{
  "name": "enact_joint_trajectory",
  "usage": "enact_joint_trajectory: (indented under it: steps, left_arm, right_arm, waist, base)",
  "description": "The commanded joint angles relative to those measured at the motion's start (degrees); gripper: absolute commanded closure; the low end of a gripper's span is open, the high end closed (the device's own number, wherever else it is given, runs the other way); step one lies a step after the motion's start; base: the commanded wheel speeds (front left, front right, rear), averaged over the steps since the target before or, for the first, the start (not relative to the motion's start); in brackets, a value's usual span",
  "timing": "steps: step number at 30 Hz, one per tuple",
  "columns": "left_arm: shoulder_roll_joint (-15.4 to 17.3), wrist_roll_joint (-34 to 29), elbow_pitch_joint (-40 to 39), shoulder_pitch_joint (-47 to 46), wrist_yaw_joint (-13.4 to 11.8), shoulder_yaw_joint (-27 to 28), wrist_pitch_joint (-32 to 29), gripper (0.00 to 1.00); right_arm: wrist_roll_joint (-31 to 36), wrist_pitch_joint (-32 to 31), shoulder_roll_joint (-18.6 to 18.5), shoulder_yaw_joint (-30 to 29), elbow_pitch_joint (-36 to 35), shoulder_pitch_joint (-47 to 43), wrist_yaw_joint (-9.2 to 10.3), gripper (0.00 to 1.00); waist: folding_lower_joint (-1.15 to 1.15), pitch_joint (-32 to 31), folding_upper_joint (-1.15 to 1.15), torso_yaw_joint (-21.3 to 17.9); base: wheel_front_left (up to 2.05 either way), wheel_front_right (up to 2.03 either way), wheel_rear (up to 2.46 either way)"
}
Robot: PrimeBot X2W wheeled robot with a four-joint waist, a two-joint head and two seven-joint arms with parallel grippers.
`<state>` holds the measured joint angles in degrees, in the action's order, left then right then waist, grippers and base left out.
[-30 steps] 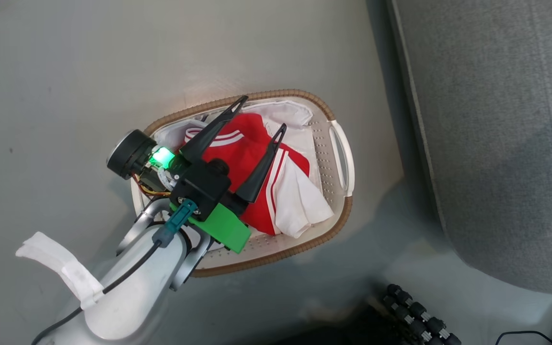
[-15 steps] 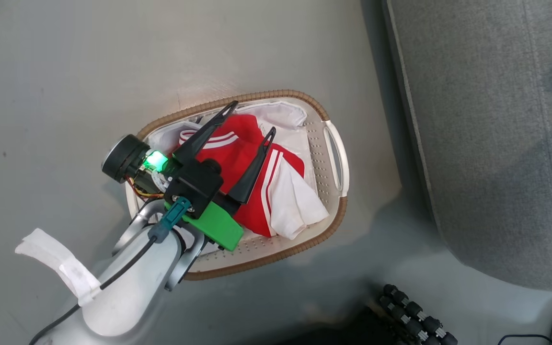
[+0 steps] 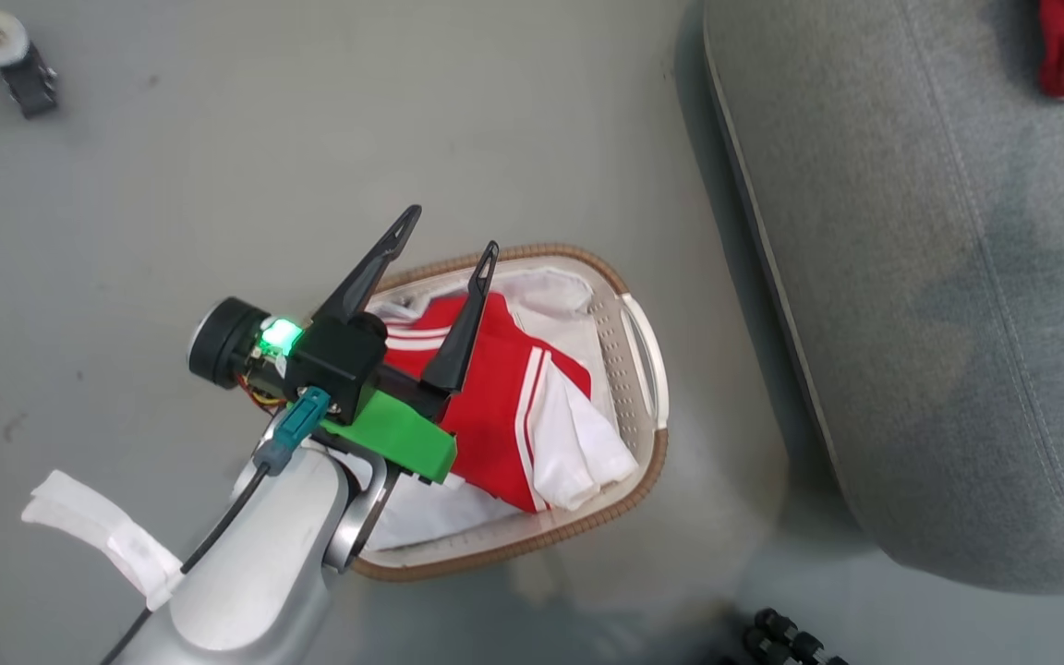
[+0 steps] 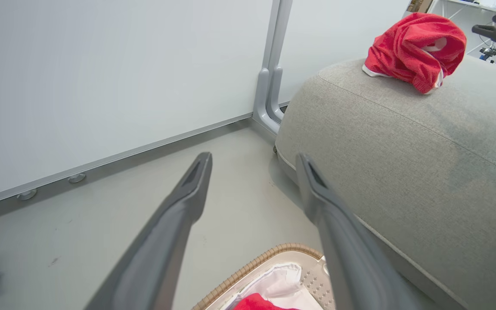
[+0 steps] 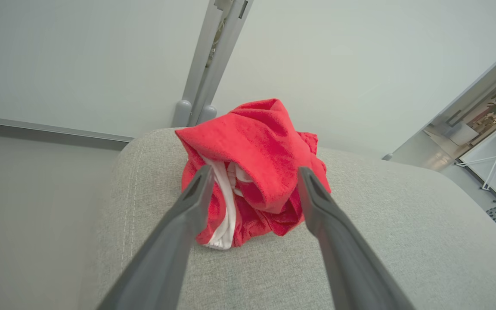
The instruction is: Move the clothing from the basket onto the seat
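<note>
Left gripper [image 3: 454,229] spread, empty, poised above basket [image 3: 643,462] at lower centre, presumably ready for the clothing [image 3: 486,397] inside. Right gripper [image 5: 254,172] spread either side of red bundle [image 5: 265,137] resting mid-frame on seat [image 5: 403,241]; contact probably nil, hard to confirm.

on my head view the left arm [image 3: 255,563] came up from the lower left, its pale silver forearm angled toward the upper right. a black cable with a teal plug [image 3: 296,434] ran along it to the wrist, where a green light [image 3: 275,335] glowed on the black housing above a green bracket [image 3: 393,436]. i had the left gripper [image 3: 453,229] spread wide, both long dark fingers pointing up and to the right. the right gripper [image 5: 255,171] stood parted too in its own wrist view, fingers [image 5: 175,232] well apart.
</note>
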<state>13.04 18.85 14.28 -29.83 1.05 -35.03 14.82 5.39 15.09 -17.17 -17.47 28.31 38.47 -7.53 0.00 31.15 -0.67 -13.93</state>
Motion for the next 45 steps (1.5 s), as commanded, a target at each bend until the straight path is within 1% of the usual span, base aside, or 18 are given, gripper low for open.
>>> enact_joint_trajectory:
  steps: [1,5,7,10,14,20,23,27,29,32,38,45]
  left_arm:
    - [-0.9,0.7,0.2,1.8,-0.4,1.0,0.4,0.0]
    - [-2.9,0.1,-0.8,5.2,-0.9,5.4,0.4,0.0]
    - [-3.8,-0.1,-1.2,7.4,-0.9,8.0,0.4,0.0]
    - [-5.0,0.0,-2.1,11.2,-1.0,13.2,0.4,0.0]
    - [-6.4,-1.0,-2.4,15.9,-0.4,18.8,0.3,0.0]
    - [-7.9,-2.3,-2.6,22.3,0.6,26.4,0.3,0.0]
    - [-8.5,-2.9,-2.7,25.1,1.3,29.0,0.3,0.0]
    - [-9.3,-3.8,-3.1,28.7,2.2,31.4,0.3,0.0]
    - [-9.6,-4.0,-3.3,29.9,2.7,32.1,0.4,0.0]
    - [-9.8,-4.0,-3.4,31.8,3.2,32.7,0.4,0.0]
    - [-10.1,-4.8,-4.4,34.6,3.8,33.3,0.3,0.0]
    - [-10.1,-4.7,-4.0,35.7,4.2,34.3,0.4,0.0]
  right_arm:
    - [-0.6,0.1,-0.2,0.1,-0.7,-1.4,0.08,0.0]
    - [-0.6,0.1,1.5,1.8,-2.6,-2.2,0.08,0.0]
    - [-0.8,0.1,2.8,3.2,-3.0,-2.6,0.08,0.0]
    - [-1.6,0.1,5.7,5.4,-2.4,-3.8,0.08,0.0]
    - [-2.1,0.1,9.2,8.8,-1.3,-5.8,0.08,0.0]
    - [-4.6,0.1,12.5,13.4,-1.1,-10.7,0.08,0.0]
    - [-5.9,0.1,13.5,14.4,-2.3,-13.9,0.08,0.0]
    - [-9.3,0.1,14.1,15.9,-5.0,-19.1,0.08,0.0]
    - [-11.5,0.1,14.1,17.0,-6.7,-21.7,0.08,0.0]
    - [-13.1,0.1,14.1,18.2,-8.8,-25.8,0.08,0.0]
    - [-14.0,0.1,14.2,19.2,-11.0,-31.5,0.08,0.0]
    - [-13.8,0.1,14.2,18.2,-11.3,-34.2,0.08,0.0]
  waist:
    - [0.0,-6.4,0.67,3.4]
    - [0.0,-11.4,0.67,6.3]
    - [0.0,-13.7,0.67,7.4]
    - [0.0,-16.7,0.67,8.8]
    - [0.0,-19.9,0.67,10.9]
    - [0.0,-24.1,0.67,13.1]
    - [0.0,-25.6,0.67,13.7]
    - [0.0,-27.7,0.67,14.2]
    - [0.0,-28.6,0.67,14.3]
    - [0.0,-29.8,0.67,14.3]
    - [0.0,-30.5,0.67,13.9]
    - [0.0,-30.8,0.67,13.4]
  base:
    - [0.0,0.0,0.0]
    - [0.0,0.0,0.0]
    - [0.0,0.0,0.0]
    - [0.0,0.0,0.0]
    - [0.0,0.0,0.0]
    - [0.0,0.0,0.0]
    - [0.0,0.0,0.0]
    - [0.0,0.0,0.0]
    - [0.0,0.0,0.0]
    - [0.0,0.0,0.0]
    - [0.0,0.0,0.0]
    - [0.0,0.0,0.0]
